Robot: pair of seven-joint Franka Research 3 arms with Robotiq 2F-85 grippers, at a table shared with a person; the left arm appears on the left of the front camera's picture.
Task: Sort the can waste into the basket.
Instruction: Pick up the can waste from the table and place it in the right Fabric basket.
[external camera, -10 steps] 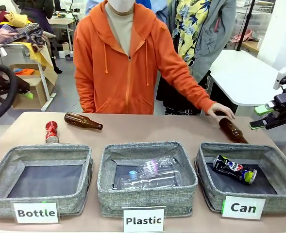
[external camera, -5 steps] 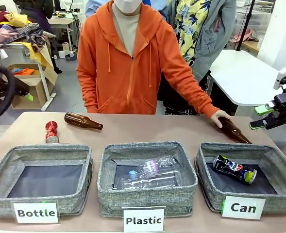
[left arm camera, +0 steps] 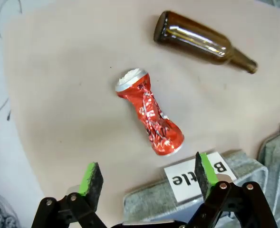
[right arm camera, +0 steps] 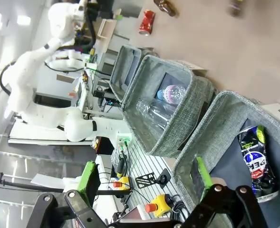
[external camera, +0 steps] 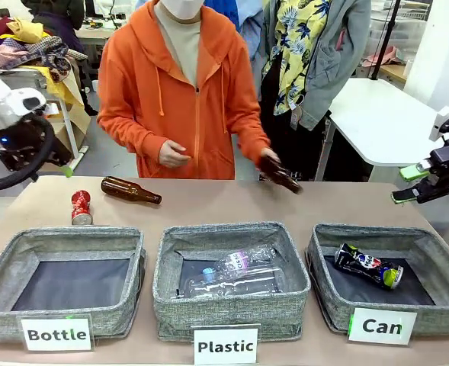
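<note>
Red can (external camera: 81, 207): crushed, lying on the table (external camera: 232, 204) outside every basket, just behind the middle of the Bottle basket's far rim. In the left wrist view the red can (left arm camera: 149, 112) lies on its side, silver top away from the Bottle basket's label.
Black can (external camera: 367, 266): lying on the dark floor of the Can basket (external camera: 430, 320), also seen from the right wrist (right arm camera: 256, 159).
Left gripper (left arm camera: 148, 175): fingers spread wide with nothing between them, poised above the table edge and the Bottle basket rim (left arm camera: 244, 166), with the red can just beyond the fingertips.
Right gripper (external camera: 407, 184): fingers apart and holding nothing, raised off the right end of the table, above and behind the Can basket. Its own camera (right arm camera: 144, 171) looks down the row of 3 baskets, with the Can basket wall (right arm camera: 211, 123) nearest.
Plastic basket (external camera: 232, 309): middle of the row, holding 2 clear bottles (external camera: 235, 273).
Brown bottle (external camera: 129, 191): lying on the table just right of the red can, neck pointing right.
Person: stands at the far side in an orange hoodie. 1 hand (external camera: 268, 156) holds a 2nd brown bottle (external camera: 281, 175) in the air above the far table edge, and the other hand (external camera: 172, 155) is at waist height.
</note>
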